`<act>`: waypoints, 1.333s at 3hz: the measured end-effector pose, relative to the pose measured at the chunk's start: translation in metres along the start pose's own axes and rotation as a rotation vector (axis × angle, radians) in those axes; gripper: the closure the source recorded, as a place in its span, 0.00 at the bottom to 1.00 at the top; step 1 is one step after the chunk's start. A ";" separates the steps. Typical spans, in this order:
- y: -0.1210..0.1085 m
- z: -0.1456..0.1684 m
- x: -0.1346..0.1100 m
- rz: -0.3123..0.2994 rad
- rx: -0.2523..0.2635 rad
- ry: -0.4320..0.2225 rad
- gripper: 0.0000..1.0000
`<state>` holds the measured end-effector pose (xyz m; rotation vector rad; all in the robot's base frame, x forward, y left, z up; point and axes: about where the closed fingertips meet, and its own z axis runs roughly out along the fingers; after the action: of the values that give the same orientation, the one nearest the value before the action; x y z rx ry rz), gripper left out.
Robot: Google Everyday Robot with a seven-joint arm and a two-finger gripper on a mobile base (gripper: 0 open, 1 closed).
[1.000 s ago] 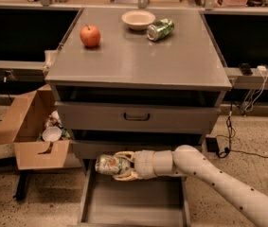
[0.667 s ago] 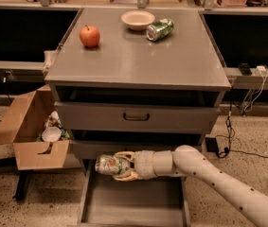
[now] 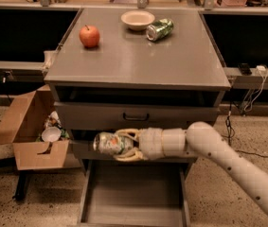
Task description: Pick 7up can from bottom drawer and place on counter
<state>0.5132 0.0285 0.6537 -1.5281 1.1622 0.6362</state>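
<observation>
My gripper [image 3: 122, 144] is shut on the 7up can [image 3: 107, 143], a pale whitish-green can with a red spot, held on its side. It hangs above the open bottom drawer [image 3: 133, 212], in front of the middle drawer face, well below the counter [image 3: 138, 60]. My white arm reaches in from the lower right. The bottom drawer's floor is bare.
On the counter lie a red apple [image 3: 89, 36], a white bowl [image 3: 138, 19] and a shiny green can [image 3: 159, 29] on its side. A cardboard box [image 3: 27, 131] with rubbish stands left of the cabinet. Cables hang at the right.
</observation>
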 end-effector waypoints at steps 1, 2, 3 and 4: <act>-0.049 -0.025 -0.057 -0.073 0.020 0.010 1.00; -0.049 -0.025 -0.057 -0.073 0.020 0.010 1.00; -0.081 -0.044 -0.074 -0.079 0.089 0.015 1.00; -0.111 -0.064 -0.091 -0.100 0.138 0.038 1.00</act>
<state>0.5677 -0.0043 0.7973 -1.4757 1.1273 0.4529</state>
